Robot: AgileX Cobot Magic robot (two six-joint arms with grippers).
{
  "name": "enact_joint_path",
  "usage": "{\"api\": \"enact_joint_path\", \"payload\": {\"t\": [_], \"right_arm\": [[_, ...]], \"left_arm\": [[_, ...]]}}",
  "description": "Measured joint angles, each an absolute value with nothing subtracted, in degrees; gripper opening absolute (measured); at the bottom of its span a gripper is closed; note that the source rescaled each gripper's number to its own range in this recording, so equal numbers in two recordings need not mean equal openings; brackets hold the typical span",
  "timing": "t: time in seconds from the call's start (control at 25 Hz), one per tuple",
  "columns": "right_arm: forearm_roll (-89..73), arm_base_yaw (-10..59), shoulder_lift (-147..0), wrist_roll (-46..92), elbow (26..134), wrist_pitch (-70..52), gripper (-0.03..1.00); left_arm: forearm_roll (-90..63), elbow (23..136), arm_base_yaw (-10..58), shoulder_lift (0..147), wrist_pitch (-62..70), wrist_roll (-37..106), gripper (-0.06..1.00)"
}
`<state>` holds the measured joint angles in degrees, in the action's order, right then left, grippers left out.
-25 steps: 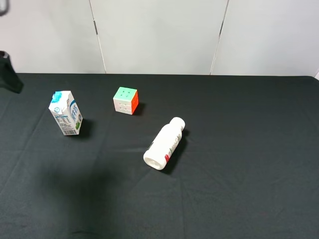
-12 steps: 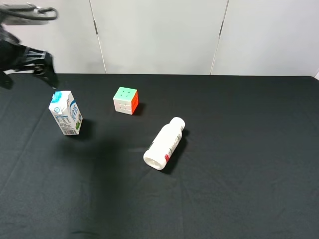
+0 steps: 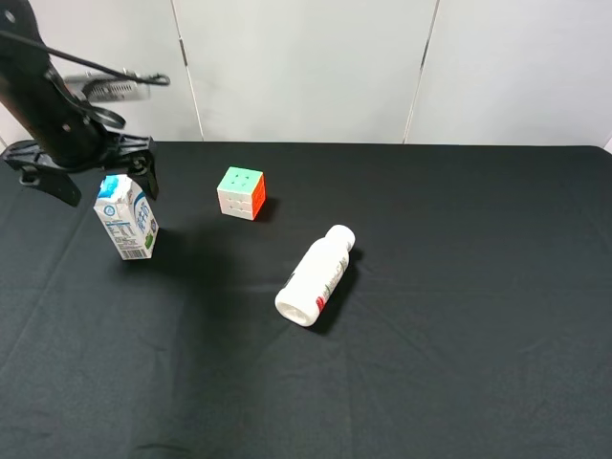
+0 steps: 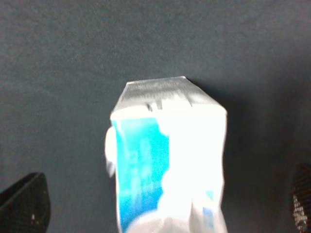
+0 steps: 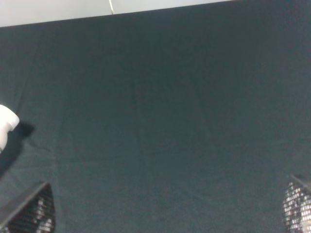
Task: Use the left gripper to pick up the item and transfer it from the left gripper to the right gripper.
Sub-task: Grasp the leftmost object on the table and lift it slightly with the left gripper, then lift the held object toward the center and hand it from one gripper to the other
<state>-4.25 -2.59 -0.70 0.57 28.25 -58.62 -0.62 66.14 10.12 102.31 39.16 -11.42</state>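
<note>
The item, a small white carton (image 3: 124, 218) with a light-blue top, stands upright at the left of the black table. My left gripper (image 3: 107, 185) hovers right above its top, open, one finger on each side, not touching. In the left wrist view the carton (image 4: 167, 160) fills the middle, between the two wide-apart fingertips (image 4: 24, 204) of the left gripper (image 4: 163, 201). My right gripper (image 5: 163, 208) is open and empty over bare cloth; it does not show in the exterior high view.
A multicoloured puzzle cube (image 3: 241, 192) sits behind the middle. A white plastic bottle (image 3: 316, 275) lies on its side at the centre; its cap (image 5: 7, 124) shows in the right wrist view. The black cloth's (image 3: 478, 316) far edge meets a white wall.
My left arm has swung in from the far left corner and now stands over the carton with its fingers either side of the top. The carton, cube and bottle have not moved.
</note>
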Motion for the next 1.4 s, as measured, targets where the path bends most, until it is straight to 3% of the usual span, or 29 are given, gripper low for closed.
{"api": "enact_joint_path", "payload": {"t": [0.44, 0.56, 0.68, 1.08, 1.4], "right_arm": [[-4.2, -2.6, -0.7, 0.6, 28.2, -58.6, 1.00], [-4.2, -2.6, -0.7, 0.6, 28.2, -58.6, 1.00], [-4.2, -2.6, -0.7, 0.6, 28.2, -58.6, 1.00], [-4.2, -2.6, -0.7, 0.6, 28.2, -58.6, 1.00], [-4.2, -2.6, -0.7, 0.6, 28.2, -58.6, 1.00]], "left_arm": [[-1.0, 66.3, 10.1, 106.8, 34.1, -12.2, 0.98], [-1.0, 66.3, 10.1, 107.1, 34.1, -13.5, 0.93], [-1.0, 66.3, 10.1, 107.4, 34.1, -14.4, 0.77], [-3.5, 66.3, 10.1, 107.4, 34.2, -14.6, 0.02], [-5.7, 66.3, 10.1, 107.4, 34.1, -14.6, 0.01]]}}
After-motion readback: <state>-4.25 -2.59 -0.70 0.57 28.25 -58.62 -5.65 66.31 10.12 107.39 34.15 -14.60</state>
